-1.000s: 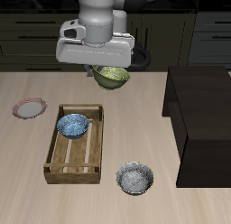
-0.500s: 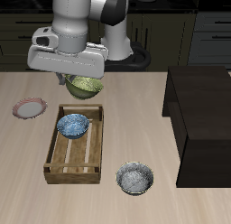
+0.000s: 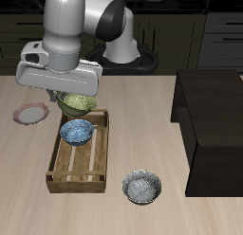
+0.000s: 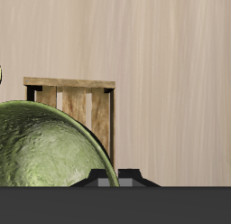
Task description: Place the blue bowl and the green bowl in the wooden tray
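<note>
The green bowl [image 3: 78,102] is yellow-green with a mottled olive inside, round, so it has no long axis; it hangs tilted, clamped by the rim in the gripper [image 3: 68,95], above the back end of the wooden tray [image 3: 59,169]. The blue bowl [image 3: 77,133], blue-and-white patterned with a pale rim, sits upright inside the tray, its mouth facing up

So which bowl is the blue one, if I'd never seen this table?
Find the wooden tray, the slatted crate lying on the table. The blue bowl sits inside it, at the end farther from the table's front edge. Its blue and white patterned inside sets it apart from the green bowl held by the gripper and the grey speckled bowl outside the tray.
</note>
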Tool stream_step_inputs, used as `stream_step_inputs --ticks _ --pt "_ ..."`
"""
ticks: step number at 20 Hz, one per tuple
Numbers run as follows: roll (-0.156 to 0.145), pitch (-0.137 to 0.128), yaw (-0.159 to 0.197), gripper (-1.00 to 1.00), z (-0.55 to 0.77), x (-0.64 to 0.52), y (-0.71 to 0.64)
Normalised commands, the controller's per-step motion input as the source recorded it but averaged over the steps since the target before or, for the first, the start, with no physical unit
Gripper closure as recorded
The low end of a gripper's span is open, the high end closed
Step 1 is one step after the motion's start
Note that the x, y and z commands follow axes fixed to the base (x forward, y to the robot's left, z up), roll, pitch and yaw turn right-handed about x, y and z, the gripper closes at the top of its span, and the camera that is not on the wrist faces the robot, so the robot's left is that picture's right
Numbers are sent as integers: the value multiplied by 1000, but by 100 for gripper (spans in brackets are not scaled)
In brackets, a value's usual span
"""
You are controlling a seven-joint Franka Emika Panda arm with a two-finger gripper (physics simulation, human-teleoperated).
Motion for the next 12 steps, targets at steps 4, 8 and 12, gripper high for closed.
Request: stream_step_inputs --ticks 4,8,12 --pt "20 35 25 100 -316 103 161" --pt "67 51 7 100 -430 97 232" --pt "2 24 43 100 -387 85 115"
